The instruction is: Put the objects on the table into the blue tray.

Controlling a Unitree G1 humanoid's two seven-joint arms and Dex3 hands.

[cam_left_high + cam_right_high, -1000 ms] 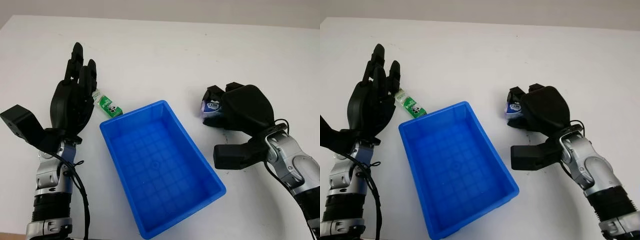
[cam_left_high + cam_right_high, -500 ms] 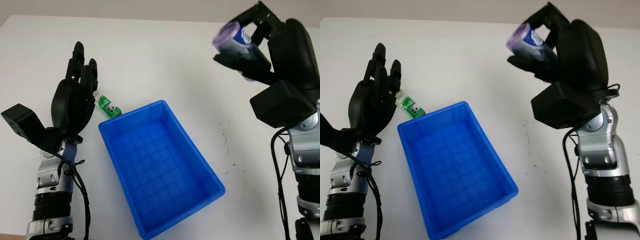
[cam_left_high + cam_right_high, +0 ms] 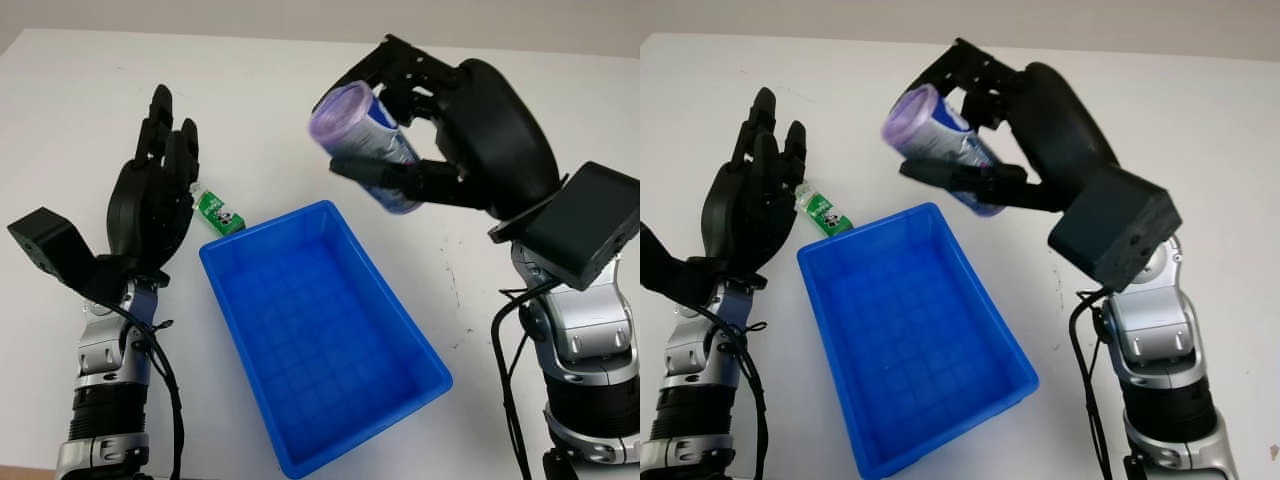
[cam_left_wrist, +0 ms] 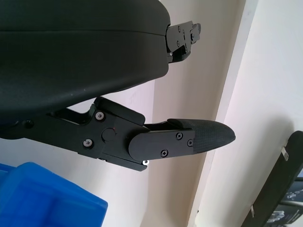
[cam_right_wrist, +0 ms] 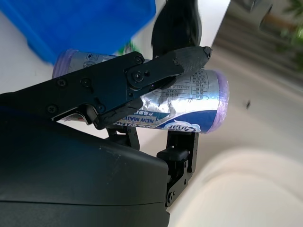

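My right hand (image 3: 400, 125) is shut on a purple and silver roll (image 3: 362, 140), which also appears in the right wrist view as the roll (image 5: 180, 111). It holds the roll tilted in the air above the far corner of the blue tray (image 3: 320, 330). The tray holds nothing. A small green and white packet (image 3: 215, 212) lies on the table just off the tray's far left corner. My left hand (image 3: 155, 195) is open, raised upright beside that packet, to its left.
The white table (image 3: 280, 90) extends behind and to both sides of the tray. A few small dark specks mark the surface right of the tray (image 3: 455, 295).
My right hand lifted the roll off the table right of the tray, raised it high, then swung it left over the tray's far corner. The left hand stayed in place.
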